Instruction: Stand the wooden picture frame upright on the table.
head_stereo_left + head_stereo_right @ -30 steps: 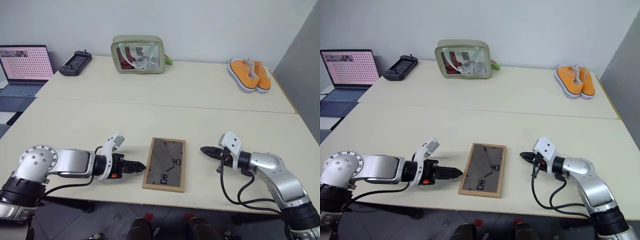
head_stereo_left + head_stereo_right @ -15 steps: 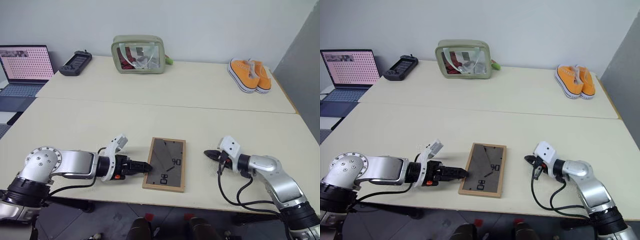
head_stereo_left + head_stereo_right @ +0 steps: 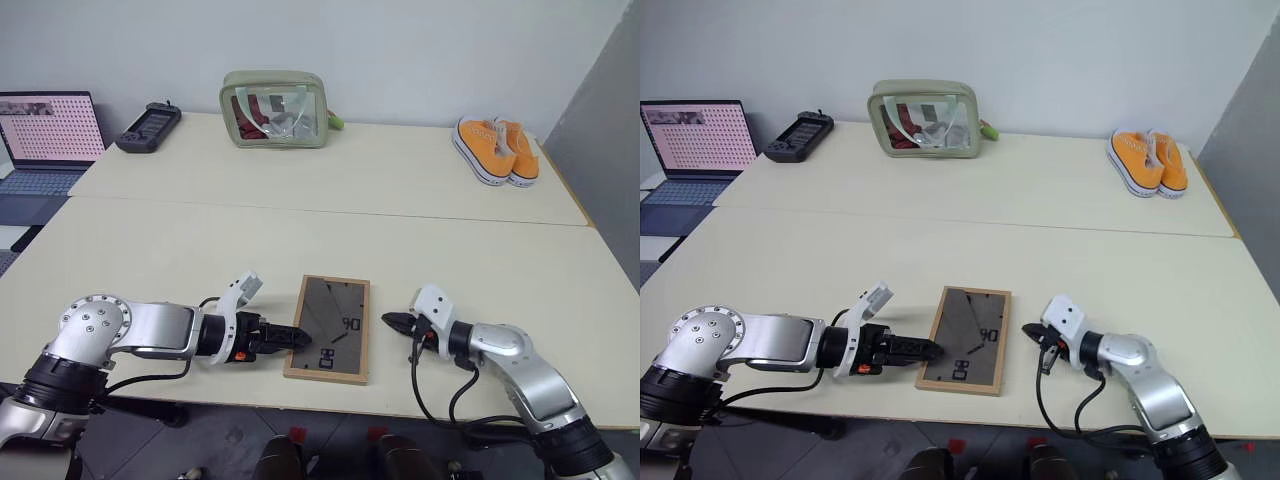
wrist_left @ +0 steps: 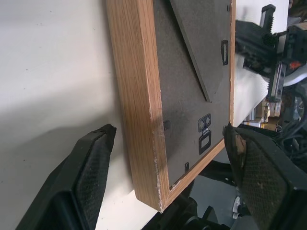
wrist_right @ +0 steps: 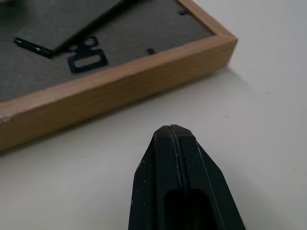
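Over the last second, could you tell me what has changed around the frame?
The right gripper, fingers shut, moved in toward the frame's right edge, stopping just short. The left gripper crept to the left edge and opened its fingers on either side of that rail, not yet closed. The frame stayed flat, back up, on the table.

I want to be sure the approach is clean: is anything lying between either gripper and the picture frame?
Nothing visible does. The wooden picture frame lies flat, back up, on bare table. The open left gripper is at its left edge; the shut right gripper faces its right edge across bare tabletop.
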Controlling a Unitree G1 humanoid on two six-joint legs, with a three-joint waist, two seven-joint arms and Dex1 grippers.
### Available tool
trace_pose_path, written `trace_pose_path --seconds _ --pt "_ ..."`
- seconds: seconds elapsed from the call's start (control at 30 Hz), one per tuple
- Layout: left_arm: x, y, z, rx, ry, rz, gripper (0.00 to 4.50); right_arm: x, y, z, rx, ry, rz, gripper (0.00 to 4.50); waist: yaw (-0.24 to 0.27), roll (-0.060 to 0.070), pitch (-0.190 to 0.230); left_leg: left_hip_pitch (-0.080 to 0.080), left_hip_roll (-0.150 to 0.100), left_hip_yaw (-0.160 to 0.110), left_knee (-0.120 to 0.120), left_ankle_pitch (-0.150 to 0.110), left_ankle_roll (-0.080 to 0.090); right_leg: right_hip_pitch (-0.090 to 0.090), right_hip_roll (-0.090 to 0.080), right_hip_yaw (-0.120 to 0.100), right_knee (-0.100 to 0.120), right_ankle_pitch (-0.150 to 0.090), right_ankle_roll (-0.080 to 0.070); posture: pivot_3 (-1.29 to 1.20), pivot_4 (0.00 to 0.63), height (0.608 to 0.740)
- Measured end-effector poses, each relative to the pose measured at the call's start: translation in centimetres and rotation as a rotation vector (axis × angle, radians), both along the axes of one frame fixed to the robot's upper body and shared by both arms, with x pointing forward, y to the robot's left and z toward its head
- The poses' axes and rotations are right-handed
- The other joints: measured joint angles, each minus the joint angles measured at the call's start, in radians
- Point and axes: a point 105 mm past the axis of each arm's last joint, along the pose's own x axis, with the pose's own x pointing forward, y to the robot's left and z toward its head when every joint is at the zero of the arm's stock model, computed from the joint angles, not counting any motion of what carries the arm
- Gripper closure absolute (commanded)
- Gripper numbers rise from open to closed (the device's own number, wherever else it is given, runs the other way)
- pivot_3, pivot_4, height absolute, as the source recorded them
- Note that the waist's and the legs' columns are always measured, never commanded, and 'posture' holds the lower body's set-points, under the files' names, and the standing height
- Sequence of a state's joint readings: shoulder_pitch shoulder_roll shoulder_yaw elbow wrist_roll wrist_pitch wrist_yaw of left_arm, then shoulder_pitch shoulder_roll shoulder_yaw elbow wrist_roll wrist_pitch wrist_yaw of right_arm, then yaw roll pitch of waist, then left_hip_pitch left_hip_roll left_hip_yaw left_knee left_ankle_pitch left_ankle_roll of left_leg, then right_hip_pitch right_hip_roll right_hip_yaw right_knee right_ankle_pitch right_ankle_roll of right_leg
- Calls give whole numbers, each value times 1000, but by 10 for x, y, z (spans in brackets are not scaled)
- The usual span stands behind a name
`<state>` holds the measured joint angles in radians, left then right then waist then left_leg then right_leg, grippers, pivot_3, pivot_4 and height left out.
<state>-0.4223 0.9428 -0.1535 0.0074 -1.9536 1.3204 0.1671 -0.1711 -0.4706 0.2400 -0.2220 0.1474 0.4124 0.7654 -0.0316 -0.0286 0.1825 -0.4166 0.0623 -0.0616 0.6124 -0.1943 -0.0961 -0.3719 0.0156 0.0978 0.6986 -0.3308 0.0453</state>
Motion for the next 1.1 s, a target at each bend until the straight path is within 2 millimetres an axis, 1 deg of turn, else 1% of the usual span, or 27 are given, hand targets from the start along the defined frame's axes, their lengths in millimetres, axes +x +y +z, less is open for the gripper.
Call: trace_pose_path --seconds 0.07,0.2,0.4,0.63,0.8,0.87,0.93,0.97,1.03,1.07,1.1 --pt "1 -1 0 -3 -2 2 678 -2 6 -1 9 12 12 4500 0 0 0 0 0 0 0 0 0 0 0 0 0 0 0 0 150 740" --pt "1 0 0 1 -2 3 678 -1 11 0 25 22 5 4500 0 0 0 0 0 0 0 0 0 0 0 0 0 0 0 0 150 740" --pt "2 -1 0 -1 -2 7 678 7 23 11 62 -5 -7 4500 0 0 0 0 0 0 0 0 0 0 0 0 0 0 0 0 150 740" --pt "3 -3 0 -10 -5 12 678 11 27 13 72 -7 -11 4500 0 0 0 0 0 0 0 0 0 0 0 0 0 0 0 0 150 740" --pt "3 -4 -1 -16 -6 15 678 11 27 13 68 -7 -13 4500 0 0 0 0 0 0 0 0 0 0 0 0 0 0 0 0 150 740" --pt "3 -5 -1 -20 -5 17 678 10 20 8 39 2 -14 4500 1 0 0 0 -1 0 0 0 0 0 0 0 0 0 0 0 150 740" --pt "2 -4 -2 -27 -1 22 678 7 5 1 -7 18 -23 4500 2 0 0 -1 -1 0 0 0 0 0 -1 0 -1 0 0 0 150 740" --pt "0 -2 -3 -35 5 26 678 4 -2 2 -26 13 -17 4500 2 0 0 0 -1 1 0 0 0 0 -1 1 -1 0 0 0 150 740" --pt "-7 3 -4 -38 14 25 678 2 -12 2 -51 13 -21 4500 -1 0 0 0 0 1 0 0 0 0 0 1 -1 0 0 0 150 740" --pt "-15 6 -5 -32 25 12 678 0 -18 2 -65 15 -19 4500 -4 0 0 1 0 2 -1 0 0 -1 0 2 -1 0 0 0 150 740" --pt "-18 8 -6 -30 31 8 678 -1 -19 3 -70 15 -18 4500 -6 0 0 1 0 2 -2 0 0 -1 0 2 -1 0 0 0 150 740"
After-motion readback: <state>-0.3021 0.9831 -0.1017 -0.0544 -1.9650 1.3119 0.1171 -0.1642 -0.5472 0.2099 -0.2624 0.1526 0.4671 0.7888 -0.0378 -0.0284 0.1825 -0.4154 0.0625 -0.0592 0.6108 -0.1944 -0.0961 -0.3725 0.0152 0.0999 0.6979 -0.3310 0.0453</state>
